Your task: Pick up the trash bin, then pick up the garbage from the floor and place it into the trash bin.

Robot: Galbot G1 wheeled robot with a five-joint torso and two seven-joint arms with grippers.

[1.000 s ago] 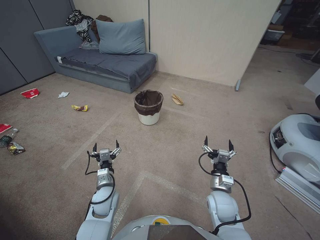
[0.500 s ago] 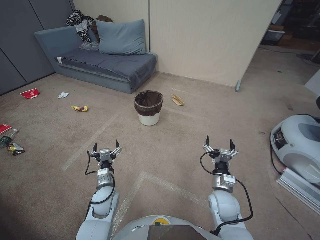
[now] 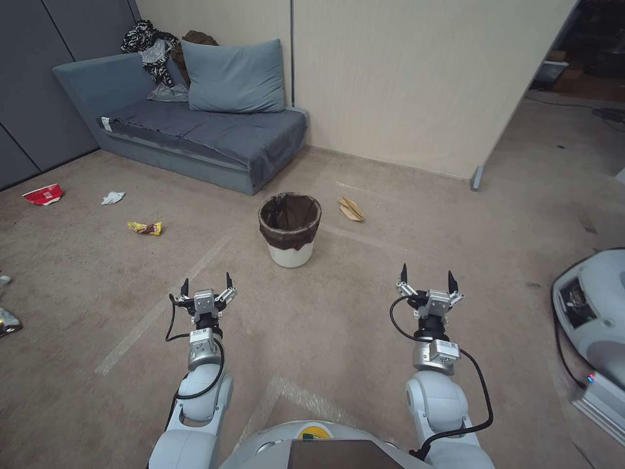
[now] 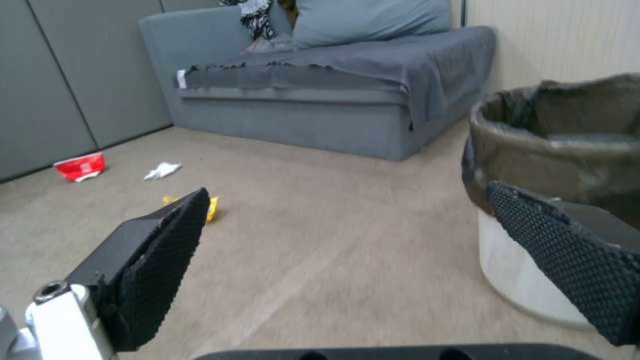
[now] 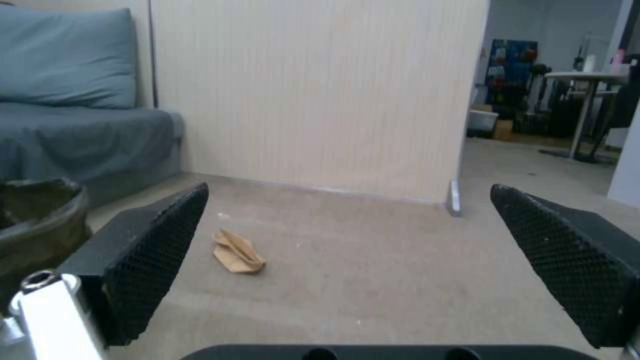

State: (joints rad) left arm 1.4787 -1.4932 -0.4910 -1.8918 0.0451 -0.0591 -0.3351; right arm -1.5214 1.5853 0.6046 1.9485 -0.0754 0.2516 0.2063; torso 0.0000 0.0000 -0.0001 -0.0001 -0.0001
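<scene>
The trash bin (image 3: 290,229) stands upright on the floor (image 3: 364,312), ahead of the robot and between the lines of its 2 arms, a little in front of the grey sofa (image 3: 195,137). It is a white bucket with a dark bag liner folded over its rim, and nothing touches it.

The left hand (image 3: 207,284) hangs in the air above the carpet, short of the bin and off to its left, with its 2 fingers spread apart and nothing between them. In the left wrist view the same hand (image 4: 373,235) shows its 2 black textured pads wide apart, with the bin (image 4: 567,165) close behind the one pad. The right hand (image 3: 426,275) is held at about the same height on the other side, short of the bin and to its right, also spread wide and empty; the right wrist view shows its pads (image 5: 157,255) well apart over bare carpet.

The garbage lies scattered. A flat brown paper bag (image 3: 351,209) rests just beside the bin, on its right, near the pale partition wall (image 3: 403,85). Well apart to the left lie a yellow and red snack wrapper (image 3: 145,228), a crumpled white tissue (image 3: 112,197) and a red paper cup (image 3: 43,194), each separate on the carpet.
</scene>
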